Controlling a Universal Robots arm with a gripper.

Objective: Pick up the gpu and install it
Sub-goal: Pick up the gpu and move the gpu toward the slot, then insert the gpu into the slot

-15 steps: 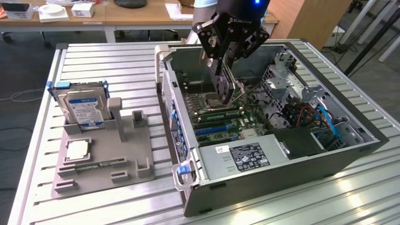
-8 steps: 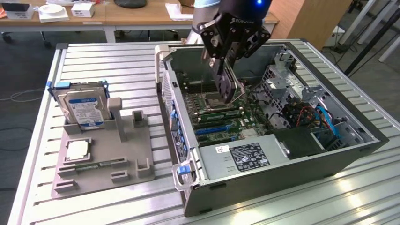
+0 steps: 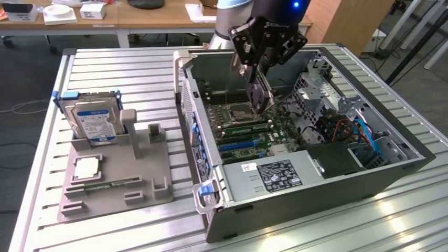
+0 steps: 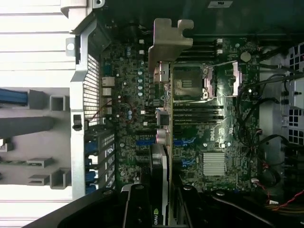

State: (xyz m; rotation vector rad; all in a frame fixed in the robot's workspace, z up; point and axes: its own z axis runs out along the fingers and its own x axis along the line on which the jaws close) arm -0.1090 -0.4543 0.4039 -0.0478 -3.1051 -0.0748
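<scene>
Looking first at the exterior view, you see the arm's black two-fingered gripper (image 3: 253, 77) reaching down into the open dark-grey computer case (image 3: 315, 205), which lies on its side on the ribbed silver metal table (image 3: 126, 68). Its claw is clenched on the gpu (image 3: 259, 100), a thin dark circuit card with a pale metal end bracket. The card hangs edge-down and slightly tilted over the green motherboard (image 3: 276, 139), near the square processor socket (image 3: 236, 111); you cannot tell whether its lower edge touches the board. To the exterior view's left of the case, well apart from the gripper, a grey plastic holder tray (image 3: 150, 168) carries an upright silver hard drive with a blue-white label (image 3: 92, 119), a flat square processor chip (image 3: 87, 168) and a narrow green memory stick (image 3: 105, 185). In the wrist view, you look along the gpu (image 4: 162, 161) edge-on: it runs from between the black fingers (image 4: 135, 209), which grip it from both sides, out to its pale bracket (image 4: 168, 40). Behind the card lies the motherboard (image 4: 128, 95), with the processor socket (image 4: 190, 83) just beside the card, blue expansion slots (image 4: 145, 141) near it, and a silver finned heatsink (image 4: 214, 164) farther off.
</scene>
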